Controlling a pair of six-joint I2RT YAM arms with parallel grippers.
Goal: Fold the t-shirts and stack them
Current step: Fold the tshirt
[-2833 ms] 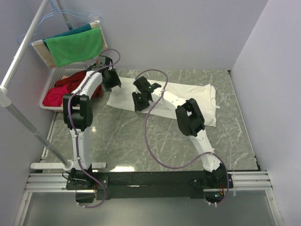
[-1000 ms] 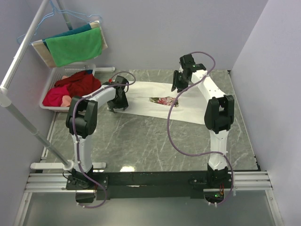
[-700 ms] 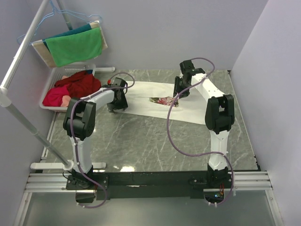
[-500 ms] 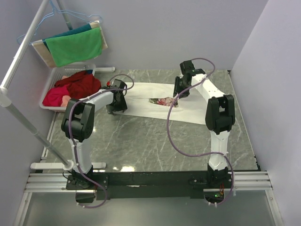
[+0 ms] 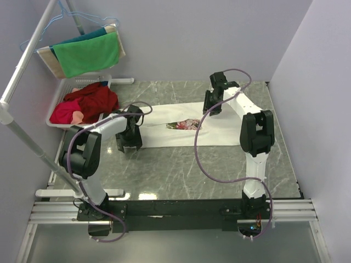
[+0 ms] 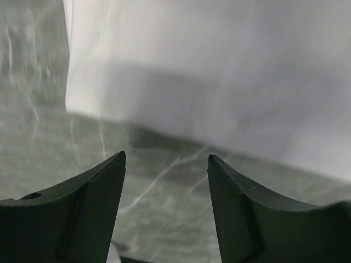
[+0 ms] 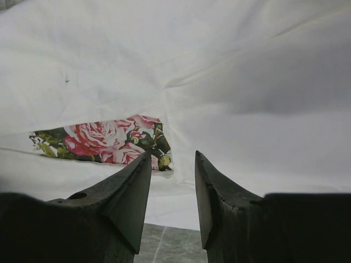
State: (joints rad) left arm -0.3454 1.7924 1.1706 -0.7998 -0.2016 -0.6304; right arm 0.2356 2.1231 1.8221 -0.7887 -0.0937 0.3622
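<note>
The white t-shirt point(image 5: 219, 130), folded into a long strip, lies mid-frame in the top view, the left gripper point(image 6: 166, 159) wide and empty at its lower-left corner, the right gripper point(image 7: 173, 156) narrowly parted, empty, over the rose print point(image 7: 112, 143).

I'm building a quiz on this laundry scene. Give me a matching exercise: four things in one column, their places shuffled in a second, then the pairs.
1 t-shirt
2 green cloth
3 red clothes
4 left hand

a in the basket
b hanging above the basket
c laid out on the table
d open, at the shirt's left end

Pairs: 1-c, 2-b, 3-a, 4-d
</note>
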